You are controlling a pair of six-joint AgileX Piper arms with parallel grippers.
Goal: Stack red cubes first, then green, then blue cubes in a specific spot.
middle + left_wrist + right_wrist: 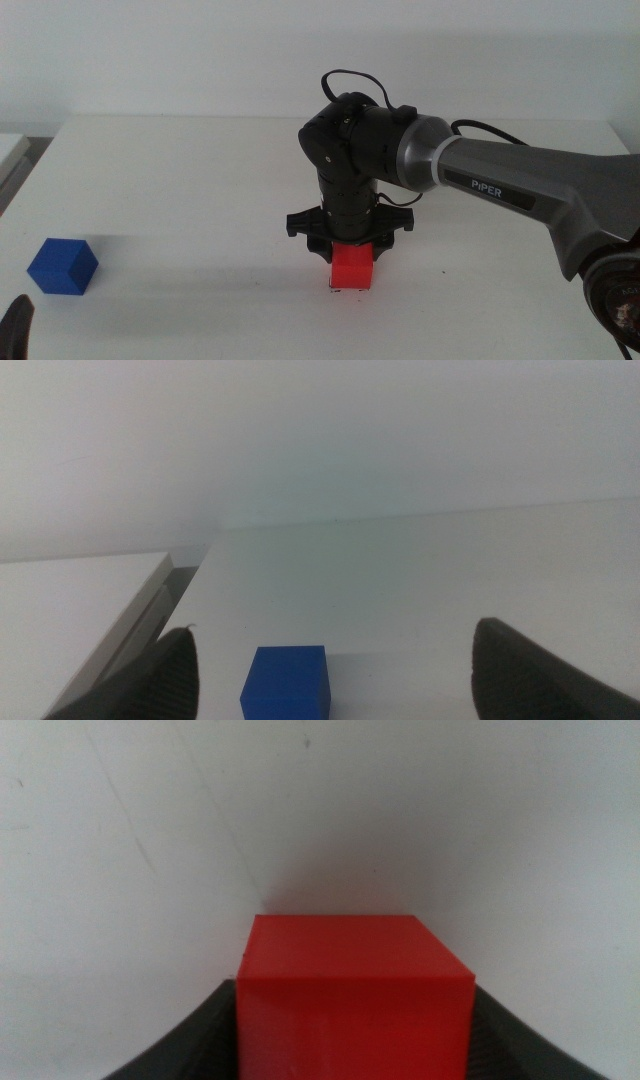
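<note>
We see the right gripper (350,262) pinching the one red cube (352,267), which sits on the white table (200,190) mid-surface. Left of that cube, well apart, lies one blue cube (63,267); the left gripper (330,670) faces it, jaws spread wide. Behind it all, a plain white wall (200,50).

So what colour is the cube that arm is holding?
Bright red cube, clearest in the right wrist view.
</note>
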